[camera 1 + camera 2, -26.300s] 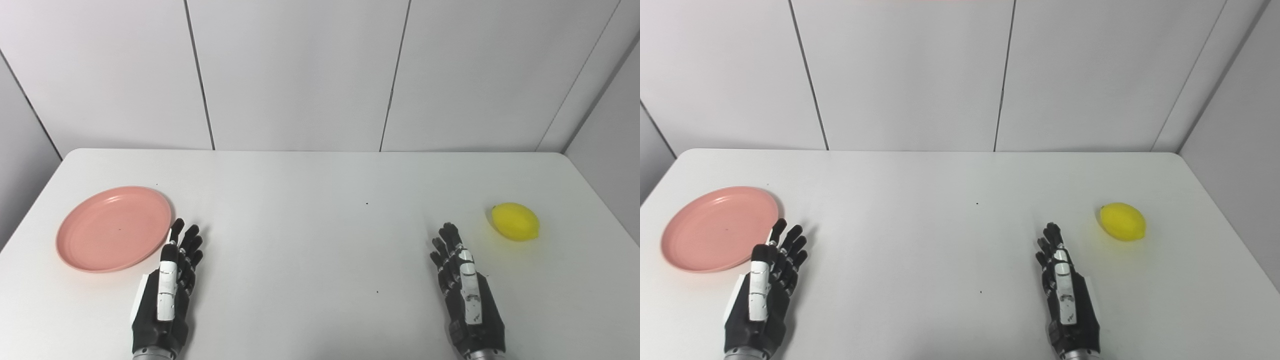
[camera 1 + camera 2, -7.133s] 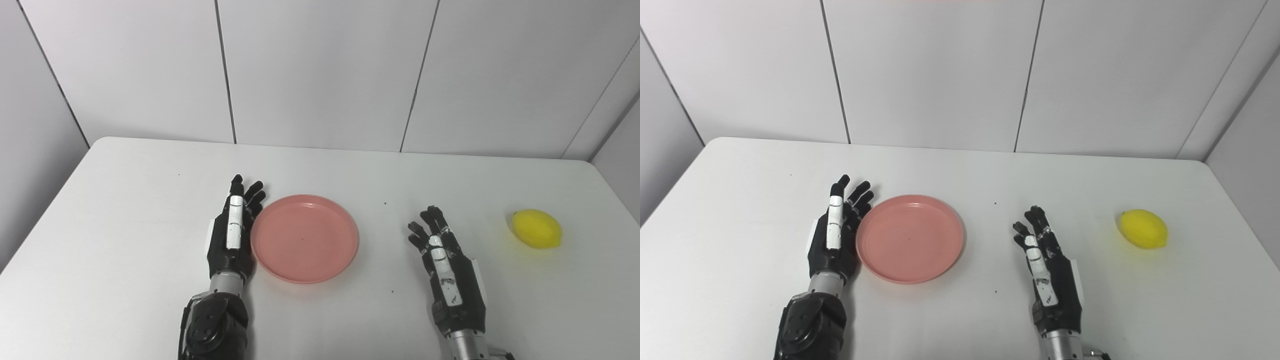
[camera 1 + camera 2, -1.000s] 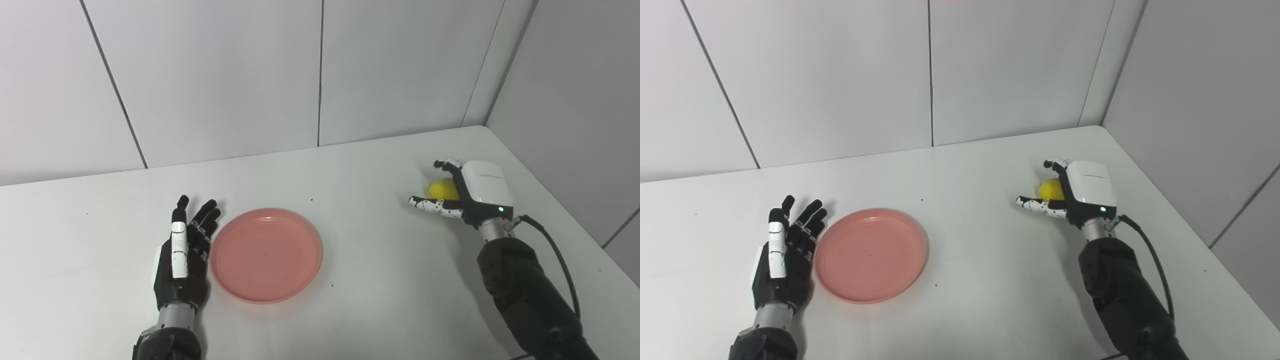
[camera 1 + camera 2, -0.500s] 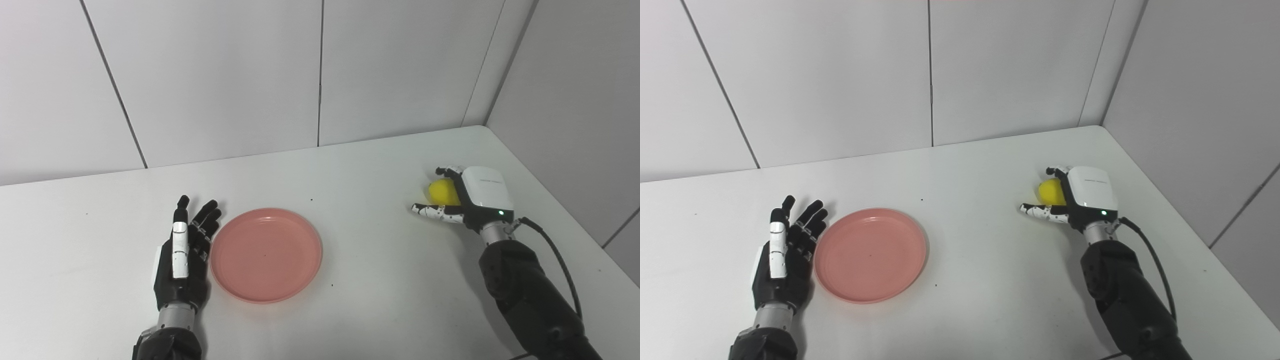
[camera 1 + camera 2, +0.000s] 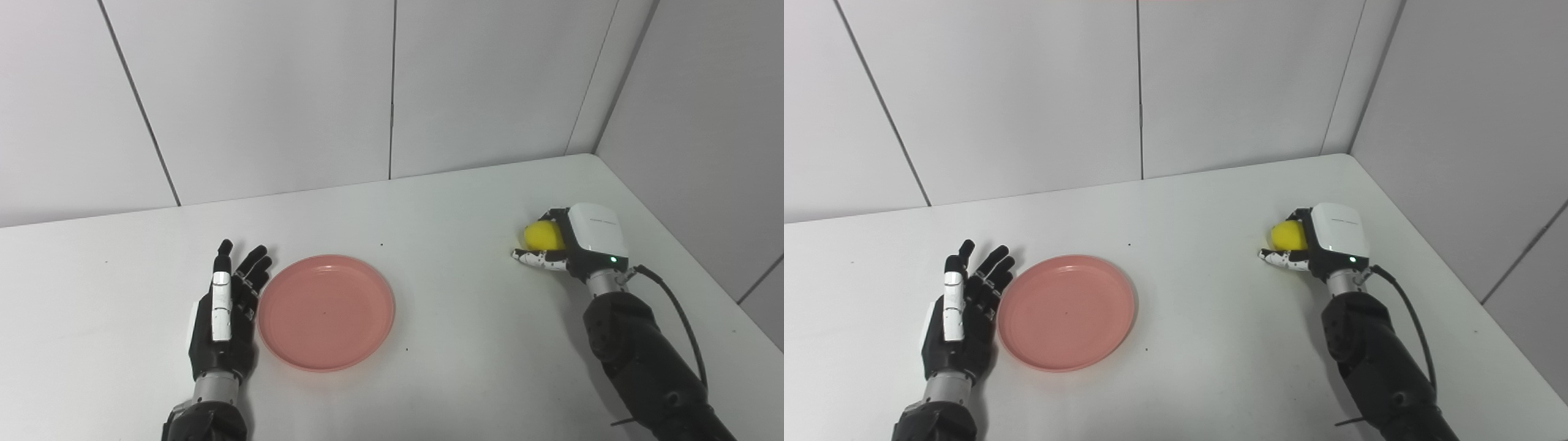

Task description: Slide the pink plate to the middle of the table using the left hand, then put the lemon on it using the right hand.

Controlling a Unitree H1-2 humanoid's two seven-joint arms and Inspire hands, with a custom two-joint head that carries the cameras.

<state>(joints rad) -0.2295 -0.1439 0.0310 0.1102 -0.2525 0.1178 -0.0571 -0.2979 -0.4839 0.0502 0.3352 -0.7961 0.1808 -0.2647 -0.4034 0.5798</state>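
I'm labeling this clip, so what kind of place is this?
Probably a robot test bench, not a home: a bare white table walled by plain grey panels, with only a pink plate and a lemon as props.

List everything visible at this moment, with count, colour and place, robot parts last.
plate: one, pink, empty, near the middle of the table, just right of the left hand.
lemon: one, yellow, far right of the table, inside the right hand's closed fingers.
table: one, white, fills the lower picture.
wall panels: grey-white, behind and to the right of the table.
left hand: black and white, open, flat beside the plate.
right hand: black and white, closed on the lemon.
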